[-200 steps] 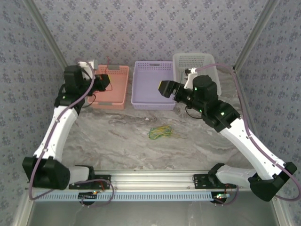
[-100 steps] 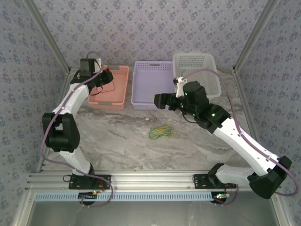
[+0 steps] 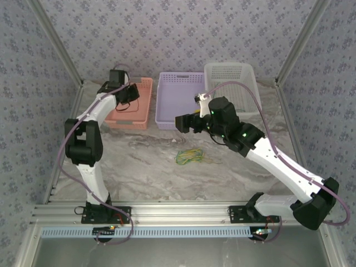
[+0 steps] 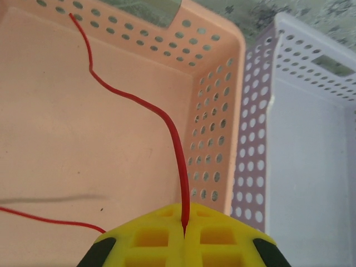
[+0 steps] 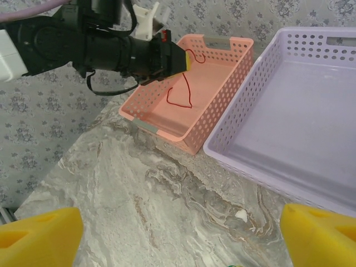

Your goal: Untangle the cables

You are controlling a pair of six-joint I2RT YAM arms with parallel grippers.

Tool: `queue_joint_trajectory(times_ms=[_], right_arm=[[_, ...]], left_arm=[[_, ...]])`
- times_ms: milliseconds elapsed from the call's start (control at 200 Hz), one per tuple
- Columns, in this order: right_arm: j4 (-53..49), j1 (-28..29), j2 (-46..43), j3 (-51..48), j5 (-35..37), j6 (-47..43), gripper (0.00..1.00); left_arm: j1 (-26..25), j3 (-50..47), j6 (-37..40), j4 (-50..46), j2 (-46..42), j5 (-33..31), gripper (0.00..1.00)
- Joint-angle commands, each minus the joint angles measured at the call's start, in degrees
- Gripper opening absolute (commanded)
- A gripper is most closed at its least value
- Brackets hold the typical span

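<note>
Near the middle of the marble table (image 3: 139, 161) lies a small loose tangle of green and yellow cables (image 3: 189, 156), resting flat, nothing touching it. Just beyond it and slightly left, the right gripper (image 3: 183, 123) hangs above the table by the near wall of the purple basket (image 3: 181, 75). Its yellow fingers (image 5: 39, 236) are spread wide apart with nothing between them, and it faces left toward the other arm.

Three baskets stand side by side along the far edge: the pink basket (image 3: 146, 115) on the left, the purple one in the middle, a narrow gap away from it, and the white basket (image 3: 231, 69) on the right.

Over the pink basket, the left gripper (image 4: 184, 231) is pressed together, pinching a red cable (image 4: 167, 119) between its yellow tips. From that pinch the cable runs in a wavy line toward the basket's far wall. Another stretch of it curls in a loop on the basket floor (image 5: 181, 97). The purple basket's floor is bare.
</note>
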Motion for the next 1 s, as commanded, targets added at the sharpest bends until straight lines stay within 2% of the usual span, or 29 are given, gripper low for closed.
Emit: queue_joint_trajectory(times_ms=[0,55,135,275,485,625,799,939,994], right_arm=[[-0.17,0.41,-0.13,1.45,0.15,-1.28,0.94],[-0.94,0.42,-0.29,1.32,0.77,-1.30,0.94],[-1.77,0.33,-0.85,0.62,2.03,-1.37,0.94],[-2.29,-0.07,-2.62,-2.56,3.61,-0.35,0.94],[-4.47,-0.02,-5.15,-5.70,6.45,1.78,0.93],[-8.82,0.13,-5.23,-7.41,10.19,4.65,0.90],[-15.14,1.06,-4.30,-11.68,13.95,10.01,0.86],[-15.71,0.79,-2.90,-16.97,12.90,12.67,0.82],[-12.19,0.17,-2.62,-18.92,11.62,13.12,0.79]], left_arm=[[-0.34,4.79,-0.59,-3.32,3.29,-2.34,0.04],[-0.43,7.03,-0.53,-5.26,4.53,-1.39,0.23],[-1.17,8.39,-0.20,-6.52,3.82,-1.61,0.41],[-1.77,7.28,-1.63,-7.23,-1.21,-4.23,0.54],[-3.01,2.58,-3.96,-7.44,-13.11,-6.90,0.52],[-6.69,-4.38,-6.09,-9.07,-23.16,-7.26,0.51],[-18.09,-21.32,-10.74,-9.46,-35.23,-9.43,0.48],[-30.43,-36.56,-16.11,-1.18,-38.03,-10.94,0.47],[-33.68,-40.86,-16.94,3.90,-36.79,-10.01,0.45]])
